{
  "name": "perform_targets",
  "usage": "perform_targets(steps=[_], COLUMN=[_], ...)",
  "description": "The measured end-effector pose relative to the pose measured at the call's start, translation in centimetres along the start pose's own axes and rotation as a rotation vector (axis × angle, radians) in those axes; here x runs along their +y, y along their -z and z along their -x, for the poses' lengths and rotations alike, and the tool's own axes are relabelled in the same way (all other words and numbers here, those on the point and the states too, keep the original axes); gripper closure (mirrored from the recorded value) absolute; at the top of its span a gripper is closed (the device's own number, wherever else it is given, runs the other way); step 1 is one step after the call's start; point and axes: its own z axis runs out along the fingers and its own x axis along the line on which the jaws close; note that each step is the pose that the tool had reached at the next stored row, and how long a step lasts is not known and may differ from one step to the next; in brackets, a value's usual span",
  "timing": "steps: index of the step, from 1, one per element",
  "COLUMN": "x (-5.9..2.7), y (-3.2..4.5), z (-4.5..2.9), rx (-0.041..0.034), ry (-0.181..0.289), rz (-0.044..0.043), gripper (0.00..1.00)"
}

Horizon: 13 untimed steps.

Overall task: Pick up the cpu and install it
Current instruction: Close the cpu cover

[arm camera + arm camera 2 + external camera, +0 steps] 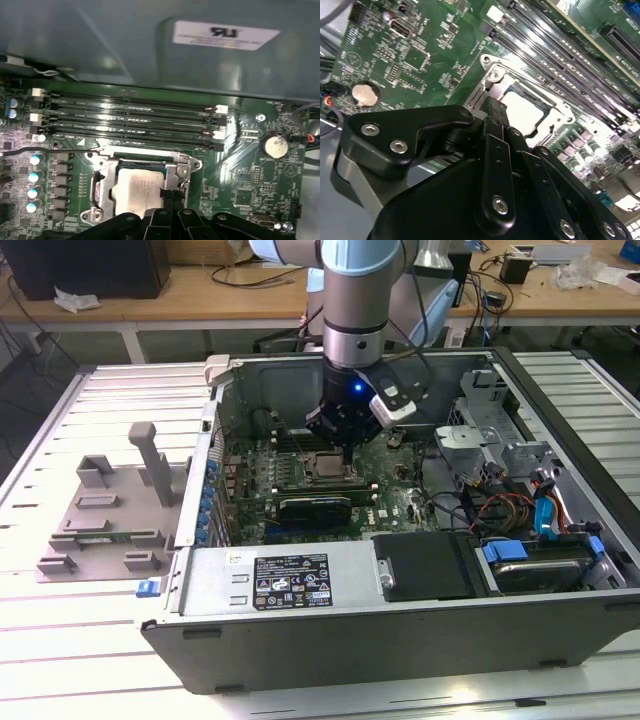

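Observation:
The cpu, a flat square with a pale silver top, lies inside the metal-rimmed socket frame on the green motherboard. It also shows in the second wrist view as a bright square, and in the exterior view deep inside the open computer case. My gripper hangs straight down over the socket, its dark fingers pressed together with the tips at the cpu's edge nearest the coin cell. In the exterior view the gripper sits just above the socket. It is shut with nothing held between the fingers.
Memory slots run beside the socket, under the case wall. A coin cell sits on the board's other side. Cables and a drive cage crowd the exterior view's right. A grey plastic tray with upright posts stands outside the case.

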Motion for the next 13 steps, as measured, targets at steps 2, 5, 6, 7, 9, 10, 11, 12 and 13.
perform_targets(steps=[2,5,6,7,9,10,11,12,13], x=[-0.05,-0.01,0.01,0.04,0.12,0.15,0.16,0.17,0.19], y=[-0.02,-0.02,-0.02,-0.02,-0.03,-0.05,-0.07,-0.09,-0.12], z=[-0.26,-0.95,-1.17,-1.49,-2.32,-2.59,-2.69,-2.9,-3.18], rx=[-0.0001,0.0,-0.0001,0.0,0.0,-0.0001,-0.0001,0.0,0.0], ry=[0.001,0.001,0.001,0.001,0.001,0.001,0.001,0.001,0.001], rz=[0.0,-0.0001,-0.0001,-0.0001,-0.0002,0.0,0.0,-0.0002,-0.0002], gripper=[0.89,0.89,0.89,0.89,0.89,0.89,0.89,0.89,0.89])
